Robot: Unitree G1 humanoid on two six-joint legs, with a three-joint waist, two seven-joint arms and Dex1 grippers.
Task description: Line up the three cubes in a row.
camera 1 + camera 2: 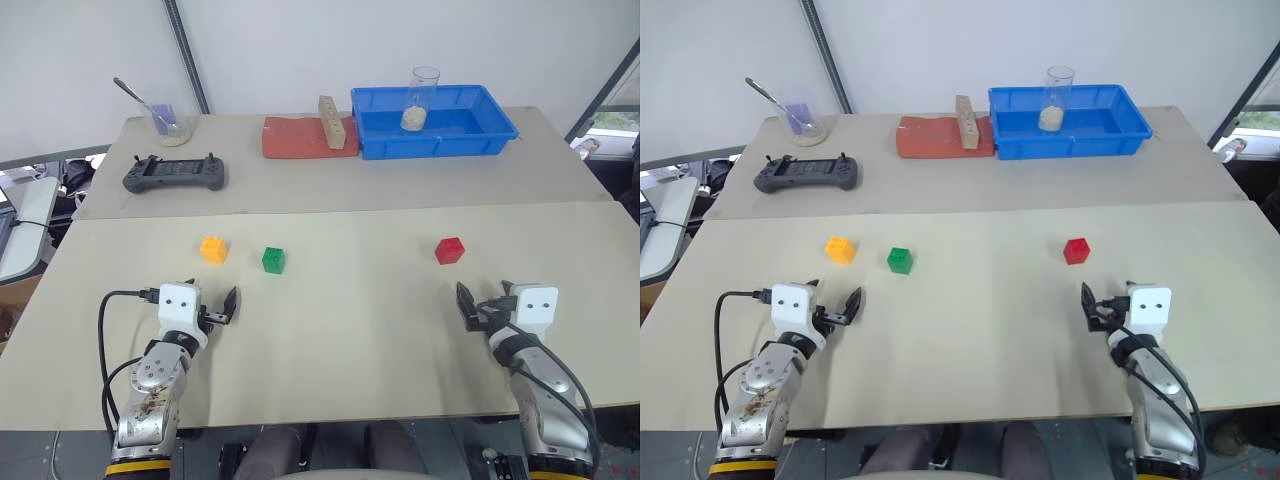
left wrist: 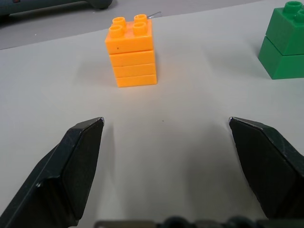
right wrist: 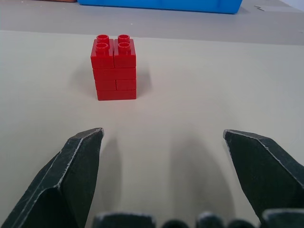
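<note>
On the desk [image 1: 350,330] the orange-yellow cube [image 1: 213,248] and green cube [image 1: 273,260] stand near each other toward the left, with the red cube [image 1: 450,250] well apart on the right. The left gripper [image 2: 164,130] hovers short of the orange-yellow cube, fingers spread wide and empty. The right gripper [image 3: 161,135] faces the red cube, fingers likewise apart. No writing is legible on any cube.
</note>
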